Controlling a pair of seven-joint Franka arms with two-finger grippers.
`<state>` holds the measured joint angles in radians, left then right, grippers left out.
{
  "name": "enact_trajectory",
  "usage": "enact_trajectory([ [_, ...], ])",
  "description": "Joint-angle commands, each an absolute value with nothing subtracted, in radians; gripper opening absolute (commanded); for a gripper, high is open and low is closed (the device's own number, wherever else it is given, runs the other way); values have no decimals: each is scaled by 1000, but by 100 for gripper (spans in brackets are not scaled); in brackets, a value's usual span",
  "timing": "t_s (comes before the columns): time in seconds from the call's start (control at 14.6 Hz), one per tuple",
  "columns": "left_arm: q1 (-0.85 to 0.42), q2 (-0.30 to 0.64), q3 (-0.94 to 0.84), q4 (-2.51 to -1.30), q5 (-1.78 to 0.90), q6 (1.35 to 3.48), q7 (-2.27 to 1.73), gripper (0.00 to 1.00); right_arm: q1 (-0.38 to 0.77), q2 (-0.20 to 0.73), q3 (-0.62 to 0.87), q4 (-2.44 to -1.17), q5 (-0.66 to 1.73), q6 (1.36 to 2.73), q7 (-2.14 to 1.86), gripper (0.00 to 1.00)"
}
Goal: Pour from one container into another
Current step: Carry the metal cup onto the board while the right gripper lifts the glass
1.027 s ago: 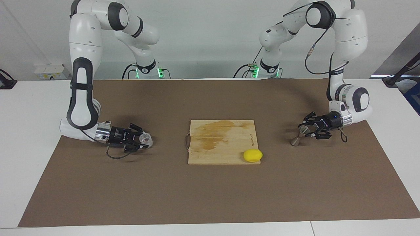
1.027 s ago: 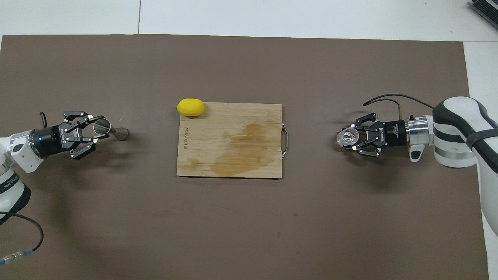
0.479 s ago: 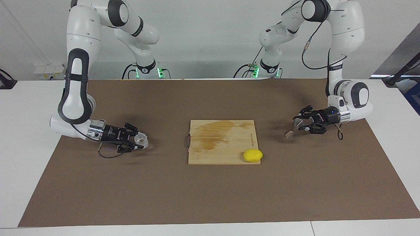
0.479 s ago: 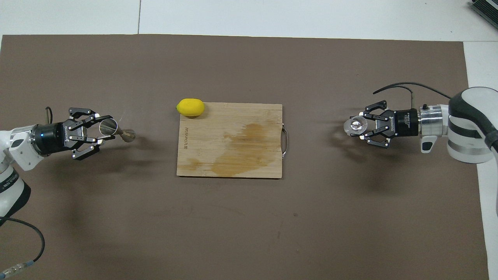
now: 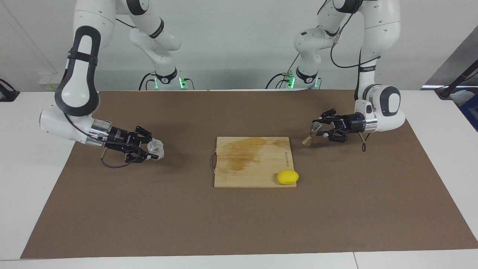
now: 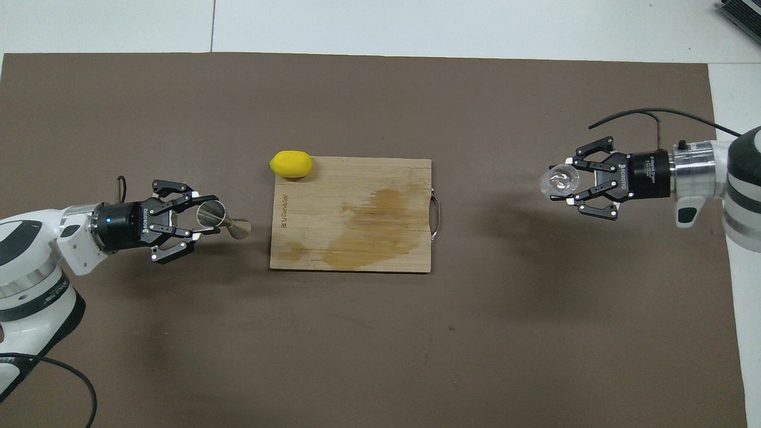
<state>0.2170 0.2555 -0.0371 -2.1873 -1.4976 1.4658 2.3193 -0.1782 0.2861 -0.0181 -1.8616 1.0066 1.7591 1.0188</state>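
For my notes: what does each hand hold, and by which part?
Left hand holds the jigger by its upper cone. Right hand holds the glass by its side.

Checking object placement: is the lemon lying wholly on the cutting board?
No: the lemon sits at a corner of the cutting board, overhanging its edge onto the brown mat.

Facing view: high, across the table from the robots, looking toward their bases, with the cutting board mid-frame.
Overhead view: high above the robots' end, looking steeply down and forward (board again central).
Nearness: both distant.
Shared: board, lemon at its corner, brown mat around it.
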Motion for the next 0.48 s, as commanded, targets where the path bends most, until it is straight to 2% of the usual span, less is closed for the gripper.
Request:
enact_trajectory([
  [0.0,117,221,-25,-2235,-1606,1520,2312,18,-163,235,-12,-1875,977,1749,1078,0],
  [0.41,-98,224,-25,-2240,-1851,1709,2339,19,-62,233,-11,-1878,980,1764,1149,0],
])
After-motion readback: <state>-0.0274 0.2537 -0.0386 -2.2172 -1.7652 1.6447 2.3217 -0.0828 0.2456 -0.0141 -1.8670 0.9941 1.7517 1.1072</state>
